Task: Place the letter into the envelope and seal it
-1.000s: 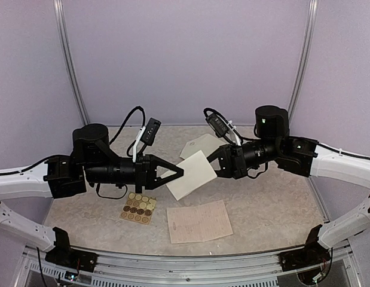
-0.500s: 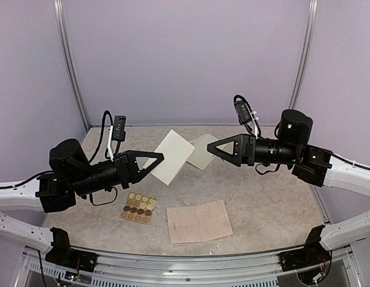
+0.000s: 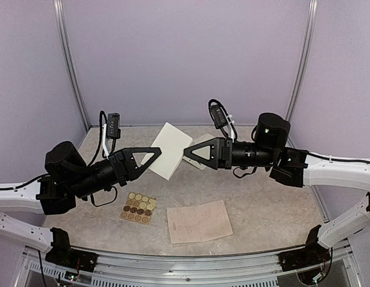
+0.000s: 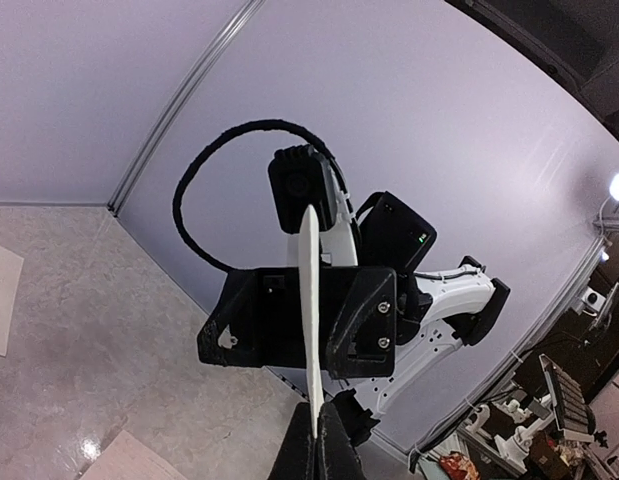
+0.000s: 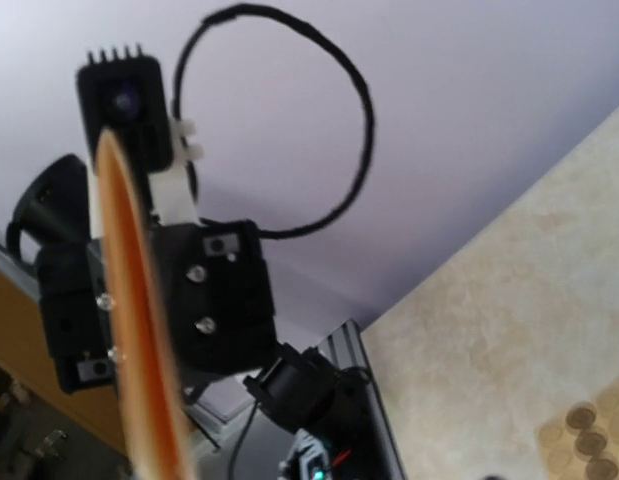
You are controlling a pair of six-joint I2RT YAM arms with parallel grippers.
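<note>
- My left pincer is clamped on the envelope, holding it off the table.
- My right pincer is at the envelope's opposite edge; can't tell if it's gripping.

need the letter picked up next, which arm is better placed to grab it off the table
Right, probably. The left end effector is shut on the envelope, holding it off the table. The right end effector seems free at the envelope's corner, and the letter lies close to it.
</note>
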